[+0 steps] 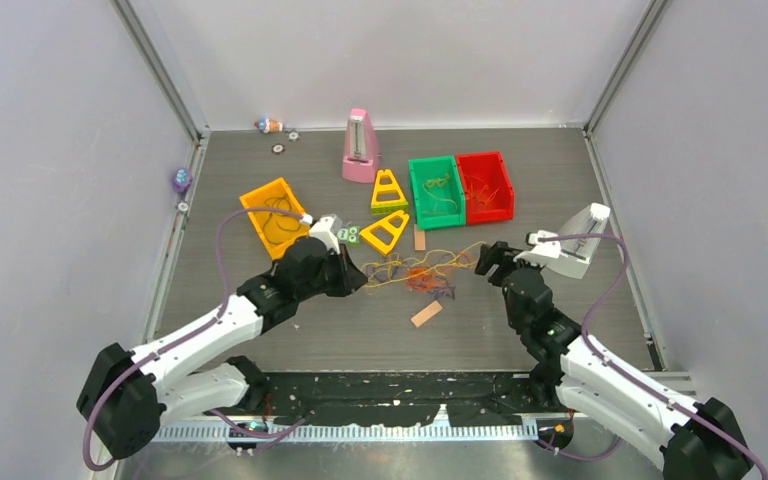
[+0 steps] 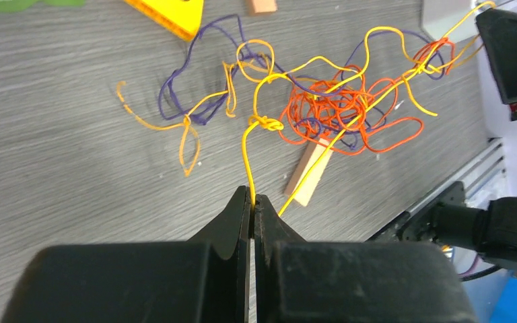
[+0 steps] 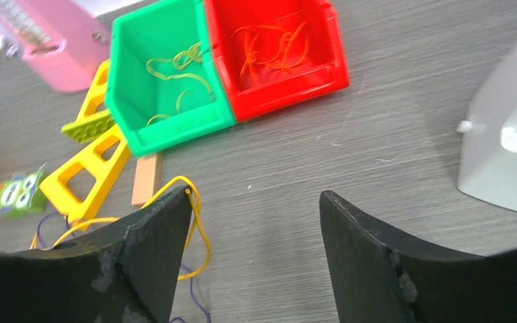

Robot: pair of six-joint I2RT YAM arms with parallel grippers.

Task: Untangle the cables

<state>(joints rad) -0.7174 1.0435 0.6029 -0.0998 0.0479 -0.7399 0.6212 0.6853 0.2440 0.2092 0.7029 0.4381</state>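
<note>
The cables lie in a tangle (image 1: 420, 272) mid-table between the two arms: yellow, orange-red and dark purple cords. In the left wrist view an orange-red snarl (image 2: 330, 108) sits right of a knotted yellow cable (image 2: 266, 124), and a purple cord (image 2: 175, 84) loops to the left. My left gripper (image 2: 252, 198) is shut on the yellow cable just below its knot, at the tangle's left edge (image 1: 360, 280). My right gripper (image 3: 256, 194) stands open at the tangle's right end (image 1: 488, 262). A loop of yellow cable (image 3: 207, 250) hangs off its left fingertip; nothing is between the fingers.
A green bin (image 1: 435, 190) and a red bin (image 1: 485, 185) with cords inside stand behind the tangle. A yellow bin (image 1: 275, 215) stands at the left. Nearby are a pink metronome (image 1: 360, 148), two yellow triangles (image 1: 385, 232), a wooden block (image 1: 426, 315) and a white object (image 1: 575, 240).
</note>
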